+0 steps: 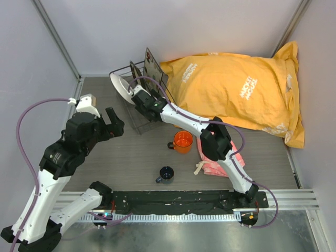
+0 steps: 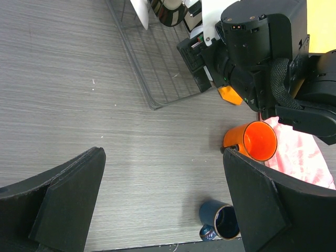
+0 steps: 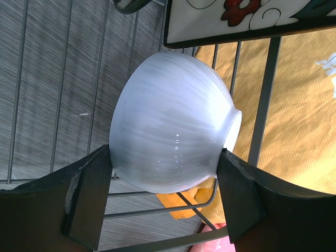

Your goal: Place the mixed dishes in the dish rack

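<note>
Nearest the bases, the small dark-blue cup stands upright on the counter. Just beyond it is the orange mug, mouth up, its right side next to the pink cloth. Both are outside the rack and waiting.

The left gripper hovers over bare counter with its jaws wide apart and nothing between them. From its wrist view the mug and cup both lie off toward its right-hand finger. With the right arm stretched out to the rack, I'd call the left arm the handier one for them.

Further back, the action. The right gripper has the white bowl pinched between rim and foot, one finger at each. The bowl is tipped on its side, its axis lying level, with its foot pointing toward the yellow bag. It's down among the rods of the dish rack. Whether it already rests on the base wires I can't tell.

Behind it stands the square dark tray, on edge at the far side. The white plate leans at the rack's left end. A dark round shape next to it is probably the brown-centred plate, though the view is poor.

The count: two plates, one tray, one bowl, one mug, one cup.
</note>
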You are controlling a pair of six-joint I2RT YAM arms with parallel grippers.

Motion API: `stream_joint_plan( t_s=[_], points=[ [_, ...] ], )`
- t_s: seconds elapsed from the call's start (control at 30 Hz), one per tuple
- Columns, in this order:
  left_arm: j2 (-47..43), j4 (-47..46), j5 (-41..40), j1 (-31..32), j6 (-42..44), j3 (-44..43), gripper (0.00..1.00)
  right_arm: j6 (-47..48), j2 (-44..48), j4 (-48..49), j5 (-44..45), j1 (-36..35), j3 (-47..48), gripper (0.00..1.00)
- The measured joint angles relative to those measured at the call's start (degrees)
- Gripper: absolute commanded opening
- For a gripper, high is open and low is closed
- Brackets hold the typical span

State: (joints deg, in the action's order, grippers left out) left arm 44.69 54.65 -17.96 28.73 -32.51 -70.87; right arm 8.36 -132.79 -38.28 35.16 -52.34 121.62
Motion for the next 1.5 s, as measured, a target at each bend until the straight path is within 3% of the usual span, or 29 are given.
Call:
stream_joint_plan(
  t_s=[0.07, 0.27, 0.87, 1.2, 1.37, 1.5],
  points=[
    [-0.22, 0.02, -0.02, 0.0, 0.0, 0.13, 1.0, 0.07, 0.0, 0.07, -0.28, 0.0, 0.0, 0.84],
    [-0.59, 0.0, -0.02, 0.0, 0.02, 0.63, 1.0, 0.5, -0.11, 0.26, -1.55, 0.0, 0.46, 0.91],
    [-0.83, 0.02, -0.02, 0.0, 0.02, 1.38, 1.0, 0.5, -2.82, -1.9, -3.78, -0.22, 0.74, 0.91],
    [-0.85, 0.0, 0.0, 0.0, 0.04, 1.38, 1.0, -3.87, -1.79, -1.66, -9.64, 0.83, 0.72, 0.91],
    [-0.85, 0.0, 0.0, 0.0, 0.04, 1.38, 1.0, -6.1, 2.6, 1.38, -11.34, 1.18, -1.81, 0.91],
    [-0.85, 0.0, 0.0, 0.0, 0.07, 1.38, 1.0, -7.56, 6.88, 4.37, -12.59, 1.07, -1.84, 0.86]
  ],
)
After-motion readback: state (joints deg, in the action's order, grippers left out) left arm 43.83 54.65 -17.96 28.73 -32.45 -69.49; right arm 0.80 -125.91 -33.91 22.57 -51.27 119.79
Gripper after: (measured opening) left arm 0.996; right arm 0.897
